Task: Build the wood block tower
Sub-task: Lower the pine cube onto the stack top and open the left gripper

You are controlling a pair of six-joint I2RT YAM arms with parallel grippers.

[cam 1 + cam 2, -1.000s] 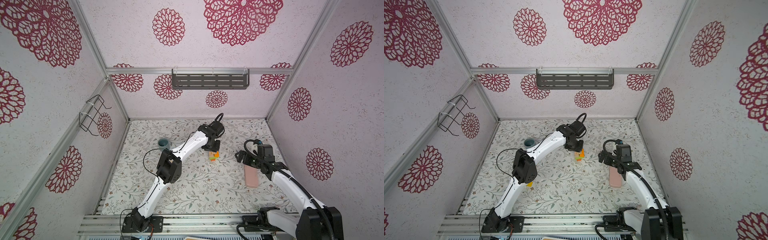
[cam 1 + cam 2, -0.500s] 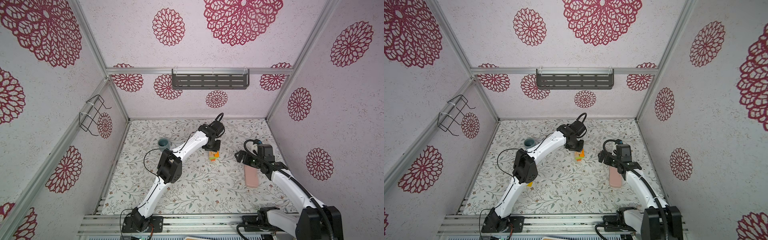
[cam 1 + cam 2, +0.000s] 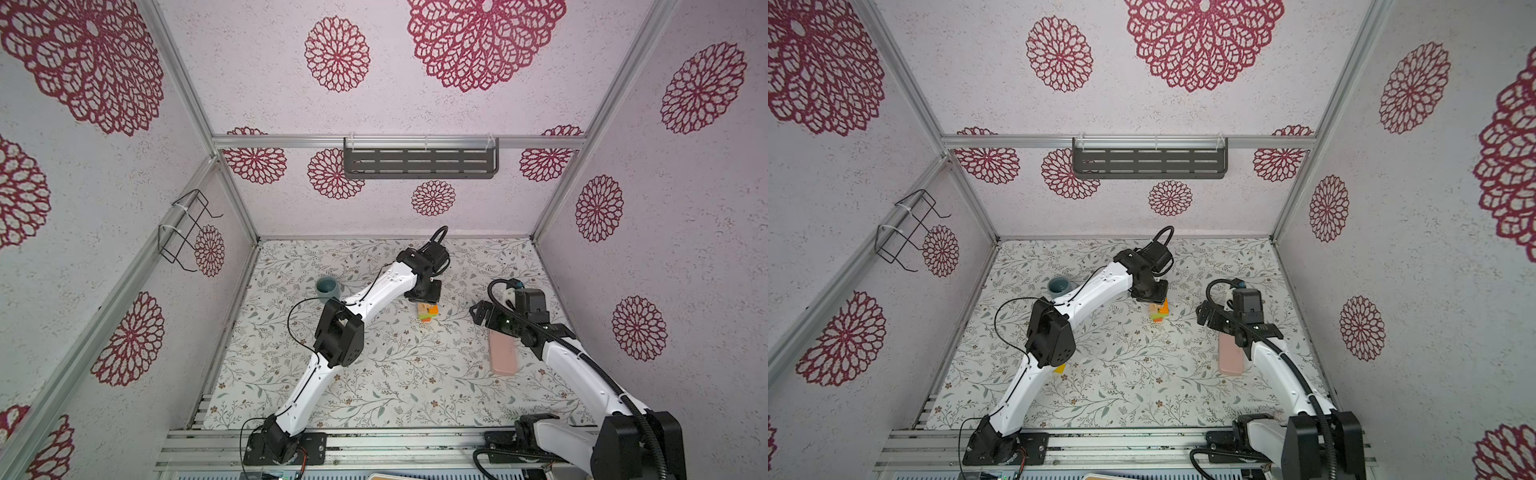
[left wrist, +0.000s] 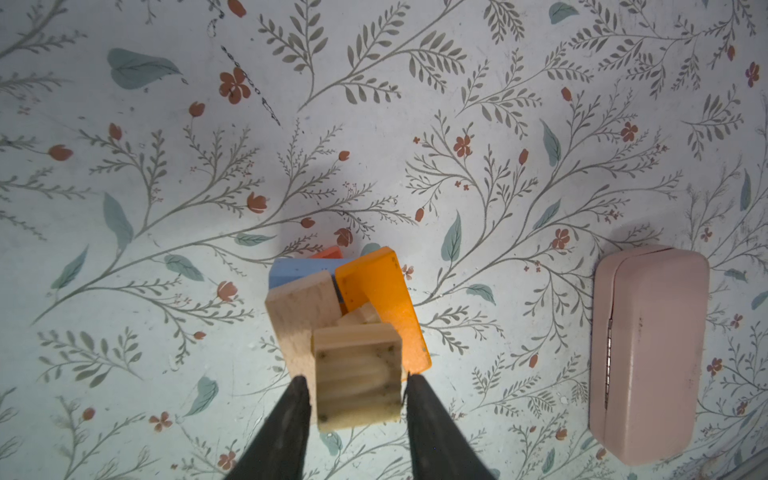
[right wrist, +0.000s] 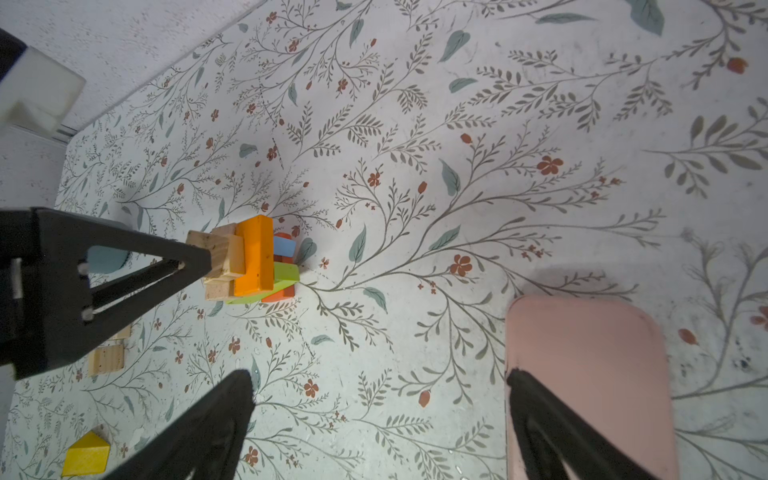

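Observation:
The tower (image 3: 428, 312) (image 3: 1159, 311) stands mid-table: red at the bottom, then green, light blue, an orange block (image 5: 257, 253) and plain wood on top. My left gripper (image 4: 356, 380) hangs over it. Its fingers flank the top grooved plain block (image 4: 357, 374) with a thin gap on each side, so it is open and the block rests on the stack. The right wrist view shows that gripper (image 5: 195, 262) beside the tower (image 5: 253, 266). My right gripper (image 5: 380, 378) is wide open and empty above the table, right of the tower.
A pink slab (image 3: 503, 353) (image 5: 586, 374) lies under the right gripper's outer finger. A grey-blue mug (image 3: 327, 287) stands at the back left. A loose yellow block (image 5: 85, 455) (image 3: 1060, 368) and plain wood blocks (image 5: 106, 357) lie near the left arm's elbow.
The left gripper's jaws have parted slightly from the top plain block. Both arms hold their places.

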